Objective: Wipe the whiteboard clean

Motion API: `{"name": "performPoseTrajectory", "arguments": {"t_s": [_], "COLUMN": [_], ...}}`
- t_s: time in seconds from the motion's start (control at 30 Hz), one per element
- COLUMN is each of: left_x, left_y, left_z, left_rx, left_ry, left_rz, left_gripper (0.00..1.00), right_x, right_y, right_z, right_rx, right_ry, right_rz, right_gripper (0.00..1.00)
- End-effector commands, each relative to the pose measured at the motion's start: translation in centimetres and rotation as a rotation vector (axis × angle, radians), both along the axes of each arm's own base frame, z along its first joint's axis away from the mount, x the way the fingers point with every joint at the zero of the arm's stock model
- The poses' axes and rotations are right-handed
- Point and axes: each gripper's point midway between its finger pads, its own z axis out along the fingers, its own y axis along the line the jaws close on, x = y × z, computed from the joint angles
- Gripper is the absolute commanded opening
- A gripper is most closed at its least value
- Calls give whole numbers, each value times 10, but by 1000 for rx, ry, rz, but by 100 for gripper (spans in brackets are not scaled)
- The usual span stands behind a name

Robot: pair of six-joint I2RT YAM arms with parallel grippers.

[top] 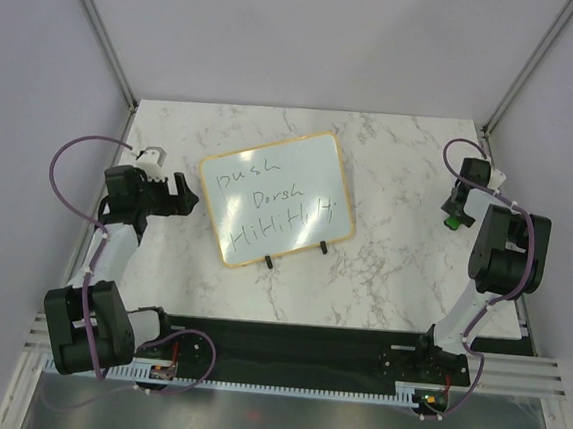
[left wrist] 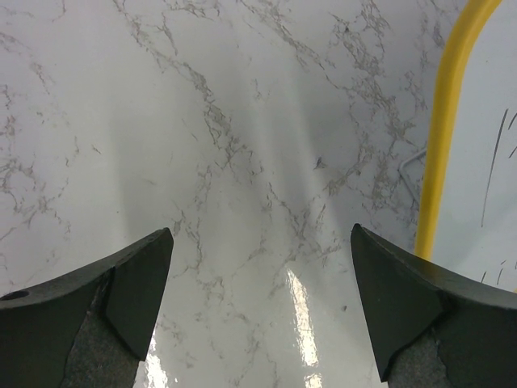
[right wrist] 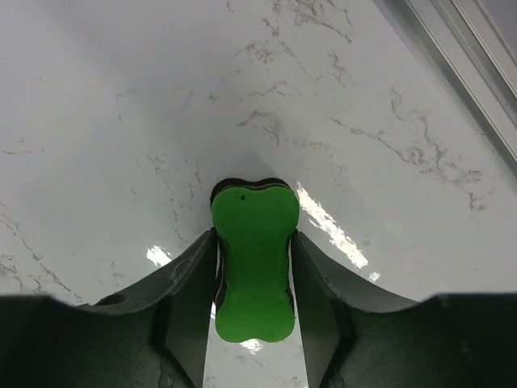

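The whiteboard [top: 278,196] stands tilted in the middle of the marble table, with a tan frame, two black feet and black handwriting on it. Its frame edge also shows at the right of the left wrist view [left wrist: 443,129]. My left gripper [top: 186,198] is open and empty just left of the board, over bare marble [left wrist: 260,233]. My right gripper [top: 453,214] is at the table's right side, far from the board, shut on a green bone-shaped eraser [right wrist: 253,263]. The eraser [top: 452,221] is at the table surface; I cannot tell whether it touches.
The marble table [top: 382,273] ends at a metal rail on the right [right wrist: 477,73] and at a black strip along the front [top: 295,341]. Grey walls enclose the back and sides.
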Motion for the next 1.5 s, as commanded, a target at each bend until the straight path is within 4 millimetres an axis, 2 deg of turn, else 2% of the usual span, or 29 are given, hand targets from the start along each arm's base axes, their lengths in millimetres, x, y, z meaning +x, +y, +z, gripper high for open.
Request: {"name": "performPoseTrajectory", "arguments": {"t_s": [0.0, 0.07, 0.27, 0.57, 0.8, 0.97, 1.07, 1.17, 1.23, 1.27, 1.3, 1.37, 1.4, 1.43, 1.47], "left_x": [10, 10, 12, 12, 10, 10, 10, 8, 6, 7, 3, 2, -4, -9, -13], "left_y": [7, 6, 9, 15, 19, 21, 23, 26, 27, 30, 30, 32, 28, 16, 17], "left_z": [25, 26, 28, 26, 26, 27, 26, 27, 27, 32, 29, 37, 35, 41, 45], "left_rx": [45, 41, 37, 47, 50, 56, 58, 60, 55, 60, 51, 39, 18, -30, -32], "left_ry": [-71, -71, -75, -72, -72, -75, -70, -61, -53, -58, -34, -41, -14, -31, -54], "left_rz": [-8, -9, -3, 7, 7, 10, 12, 15, 12, 14, 9, -18, -42, -125, -171], "left_gripper": [98, 98, 98, 98, 98, 98, 98, 98, 98, 97, 95, 93, 90, 88, 87], "right_x": [2, 1, -1, 2, 0, 2, 3, 4, 5, 5, 5, 7, 7, 8, 8], "right_y": [0, 1, 2, 4, 3, 1, 1, 2, 4, 4, 6, 8, 9, 11, 13], "right_z": [9, 11, 20, 14, 13, 16, 17, 16, 18, 18, 18, 24, 27, 36, 41], "right_rx": [-3, -1, -16, -20, -30, -42, -46, -40, -33, -33, -28, -26, -28, -34, -40], "right_ry": [-33, -37, -56, -51, -36, -36, -37, -38, -44, -44, -47, -59, -65, -86, -95], "right_rz": [19, 30, 48, 103, 113, 120, 125, 132, 138, 142, 150, 168, 182, 194, 205], "right_gripper": [51, 54, 53, 45, 48, 48, 39, 21, 13, 2, 0, 0, 0, 0, 0]}}
